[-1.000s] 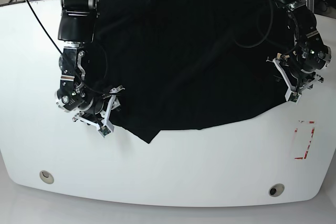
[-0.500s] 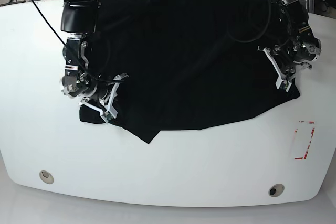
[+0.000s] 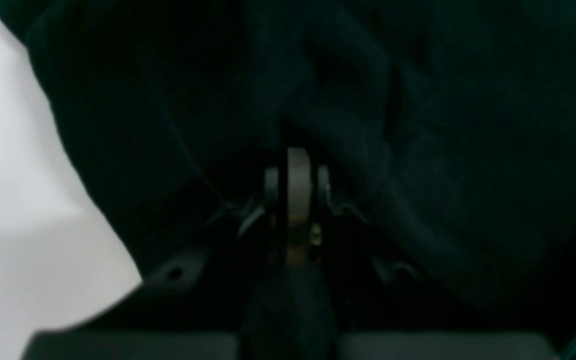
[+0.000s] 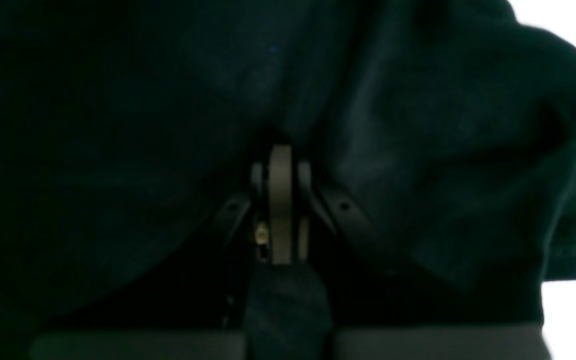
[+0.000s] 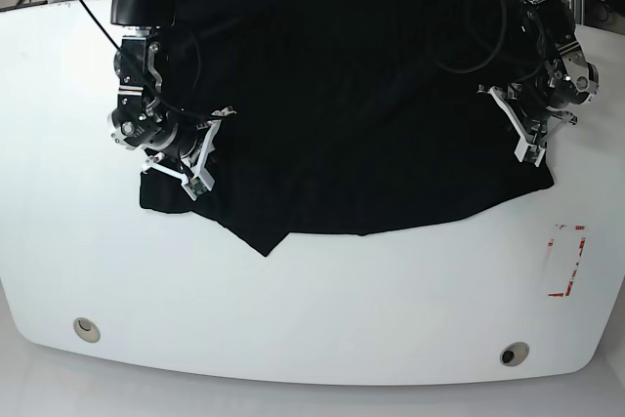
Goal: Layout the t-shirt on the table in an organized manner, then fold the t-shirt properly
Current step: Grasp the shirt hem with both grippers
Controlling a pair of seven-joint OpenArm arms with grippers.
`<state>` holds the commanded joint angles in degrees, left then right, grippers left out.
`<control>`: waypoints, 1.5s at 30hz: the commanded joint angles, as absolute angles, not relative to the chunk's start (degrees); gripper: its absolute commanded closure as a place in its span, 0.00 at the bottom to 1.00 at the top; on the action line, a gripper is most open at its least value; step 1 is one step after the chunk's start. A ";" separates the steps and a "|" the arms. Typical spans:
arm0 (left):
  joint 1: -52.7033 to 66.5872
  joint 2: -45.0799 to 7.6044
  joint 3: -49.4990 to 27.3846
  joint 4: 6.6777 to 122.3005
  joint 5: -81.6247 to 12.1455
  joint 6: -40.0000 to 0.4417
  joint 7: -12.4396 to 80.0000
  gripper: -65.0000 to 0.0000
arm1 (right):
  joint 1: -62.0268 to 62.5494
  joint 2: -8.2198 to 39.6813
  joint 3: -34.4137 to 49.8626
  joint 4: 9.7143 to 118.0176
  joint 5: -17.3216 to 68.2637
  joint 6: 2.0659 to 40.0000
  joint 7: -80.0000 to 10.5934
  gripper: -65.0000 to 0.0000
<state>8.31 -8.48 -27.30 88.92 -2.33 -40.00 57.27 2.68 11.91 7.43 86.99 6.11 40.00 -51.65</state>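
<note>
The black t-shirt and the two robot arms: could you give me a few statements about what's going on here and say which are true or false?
1. The t-shirt is spread over the far part of the table. True.
2. The left gripper hangs wide open above bare table. False: it is shut on the t-shirt's edge.
3. The right gripper is closed on the cloth. True.
4. The red dashed rectangle is covered by the t-shirt. False: it lies bare, beside the shirt.
5. Two round grommet holes show near the front edge. True.
</note>
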 joint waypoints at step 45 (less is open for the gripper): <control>-2.68 -12.26 -25.71 97.27 -2.59 -40.00 66.42 0.87 | 22.20 6.11 2.51 62.02 6.20 40.00 -42.42 0.43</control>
